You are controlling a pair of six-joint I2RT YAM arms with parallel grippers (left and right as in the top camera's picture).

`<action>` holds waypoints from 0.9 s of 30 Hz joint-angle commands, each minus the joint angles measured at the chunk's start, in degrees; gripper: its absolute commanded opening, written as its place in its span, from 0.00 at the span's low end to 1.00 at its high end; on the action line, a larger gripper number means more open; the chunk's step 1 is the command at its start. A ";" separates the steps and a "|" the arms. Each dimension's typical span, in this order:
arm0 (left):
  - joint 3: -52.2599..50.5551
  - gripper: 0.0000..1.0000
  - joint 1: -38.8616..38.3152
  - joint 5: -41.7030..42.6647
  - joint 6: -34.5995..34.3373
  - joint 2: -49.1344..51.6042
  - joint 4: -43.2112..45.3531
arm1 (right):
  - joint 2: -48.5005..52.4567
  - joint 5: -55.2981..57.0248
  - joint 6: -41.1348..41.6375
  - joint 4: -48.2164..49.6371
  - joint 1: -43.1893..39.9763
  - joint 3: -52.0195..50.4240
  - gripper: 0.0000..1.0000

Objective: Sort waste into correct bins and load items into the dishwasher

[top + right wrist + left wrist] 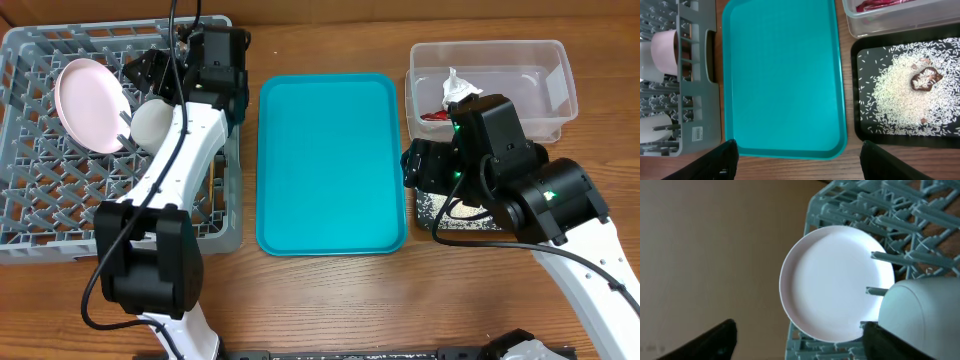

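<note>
The left arm reaches up across the grey dish rack (40, 215) with its wrist turned leftward. Its tool (140, 75) has fingers wide apart and empty, just beside the pale pink plate (88, 103), which stands on edge among the pegs. The right arm is held high over the black tray (860, 135). Its tool (412, 165) is likewise spread and holds nothing, above the scattered rice grains (900, 95).

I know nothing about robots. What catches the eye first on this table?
A bright teal tray sits in the middle. Left of it, a pale pink plate stands on edge in a grey dish rack; right of it, rice grains lie scattered over a black tray.
</note>
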 commanded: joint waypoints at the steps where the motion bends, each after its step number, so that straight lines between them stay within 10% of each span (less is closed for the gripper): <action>1: 0.15 0.88 -0.59 -1.79 -10.32 -7.17 -1.95 | -0.11 -0.04 0.00 0.22 -0.11 0.76 0.80; 14: 0.15 0.76 2.16 64.28 -27.21 -34.03 -25.16 | -0.11 -0.04 0.00 0.55 -0.11 0.76 0.80; 19: 0.20 0.72 0.22 69.64 -27.21 -40.50 -33.51 | -2.23 0.00 -0.42 1.75 -0.11 0.83 0.80; 24: 0.20 1.00 -0.15 69.66 -27.23 -50.18 -36.28 | -10.80 1.46 -2.54 6.05 -0.11 0.83 0.93; 27: 0.20 1.00 -0.15 69.90 -27.26 -55.39 -37.11 | -16.02 1.68 -3.43 9.20 -0.11 0.83 1.00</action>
